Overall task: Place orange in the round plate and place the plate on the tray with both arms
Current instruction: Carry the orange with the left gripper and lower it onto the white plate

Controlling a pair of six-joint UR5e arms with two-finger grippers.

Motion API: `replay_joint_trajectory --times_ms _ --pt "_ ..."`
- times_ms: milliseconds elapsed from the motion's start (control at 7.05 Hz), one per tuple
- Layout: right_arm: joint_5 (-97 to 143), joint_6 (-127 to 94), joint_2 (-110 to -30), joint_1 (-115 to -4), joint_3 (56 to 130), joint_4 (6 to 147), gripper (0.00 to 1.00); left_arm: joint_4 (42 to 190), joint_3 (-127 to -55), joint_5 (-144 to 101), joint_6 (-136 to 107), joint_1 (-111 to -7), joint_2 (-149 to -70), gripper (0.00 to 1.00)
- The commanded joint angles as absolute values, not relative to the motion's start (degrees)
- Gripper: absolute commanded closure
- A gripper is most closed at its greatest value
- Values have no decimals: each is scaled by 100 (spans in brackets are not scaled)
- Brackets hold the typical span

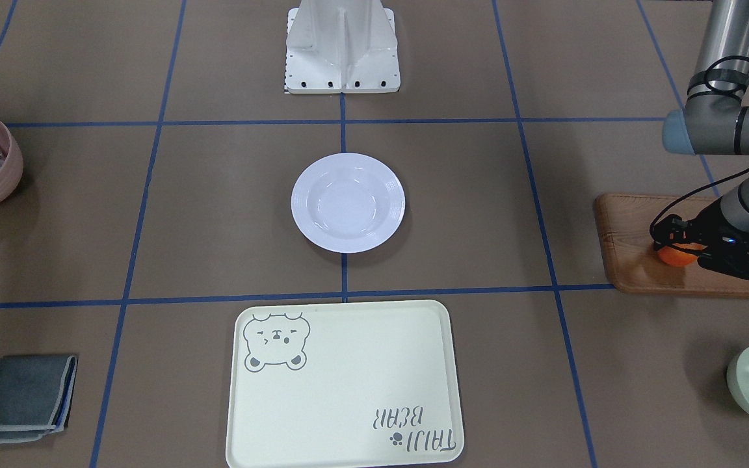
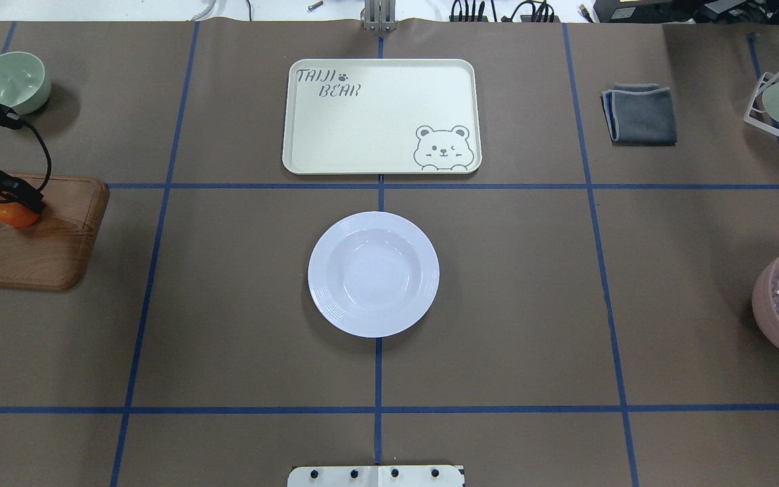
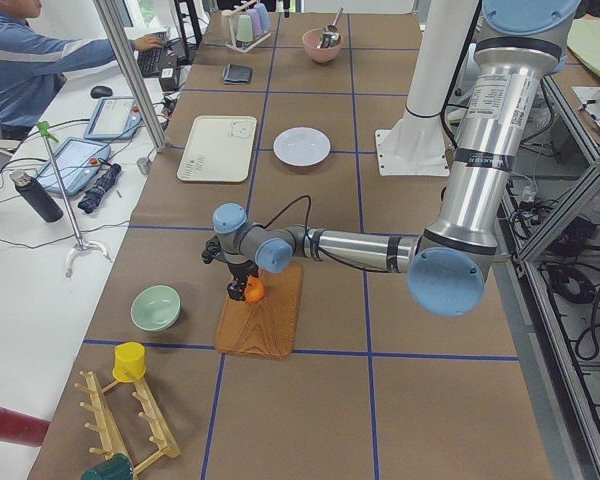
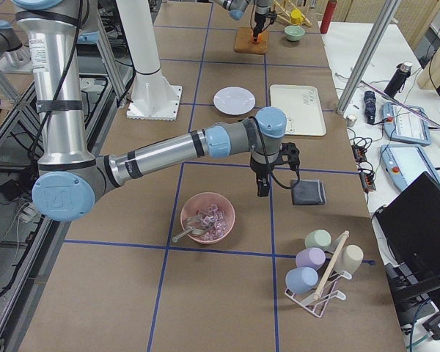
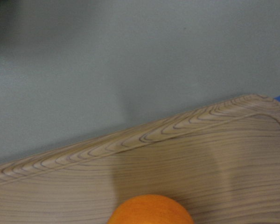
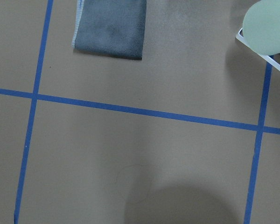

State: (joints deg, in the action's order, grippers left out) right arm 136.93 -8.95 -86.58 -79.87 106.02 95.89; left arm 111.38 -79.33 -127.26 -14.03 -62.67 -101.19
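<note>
Left gripper (image 1: 690,246): fingers straddle the orange (image 1: 675,256), one on either side. Cannot tell whether they are pressed in or merely around it. The wrist view shows only the top of the fruit, no fingers.

Orange sits on the wooden board (image 1: 628,260), somewhat toward the board edge away from the robot. The board lies at the table's (image 1: 478,227) left end.

Round plate (image 1: 348,202): empty, at the table's middle, well apart from the board. Tray (image 1: 348,390): empty, just beyond the plate toward the far edge.

Right gripper (image 4: 263,188): hangs over bare table beside the grey cloth (image 4: 309,193), holding nothing visible. Its fingers are open.

Step in hand, as I judge it: picking the orange, first stage.

Next move calls for a confirmed grip, a lift straight off the board, then a long carry inward to over the plate's well. Release low, since the fruit would likely roll.
</note>
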Motion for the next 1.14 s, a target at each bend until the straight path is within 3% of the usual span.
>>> replay_joint_trajectory --times_ms 0,284,568,993 --pt "13693 -923 -8657 -7954 10600 9589 0 11145 -7971 -12726 -1397 -6258 -9968 96" --pt "13702 -1125 -8640 -7902 10626 9580 0 10552 -8303 -13380 -1493 -6267 -10097 100" --pt "13685 -1125 -8526 -7858 10591 9580 0 10047 -8770 -13438 -3006 -6214 -10815 100" --pt "13720 -1327 -8525 -7700 10635 9580 0 10046 -9141 -13020 -5642 -4716 -11800 100"
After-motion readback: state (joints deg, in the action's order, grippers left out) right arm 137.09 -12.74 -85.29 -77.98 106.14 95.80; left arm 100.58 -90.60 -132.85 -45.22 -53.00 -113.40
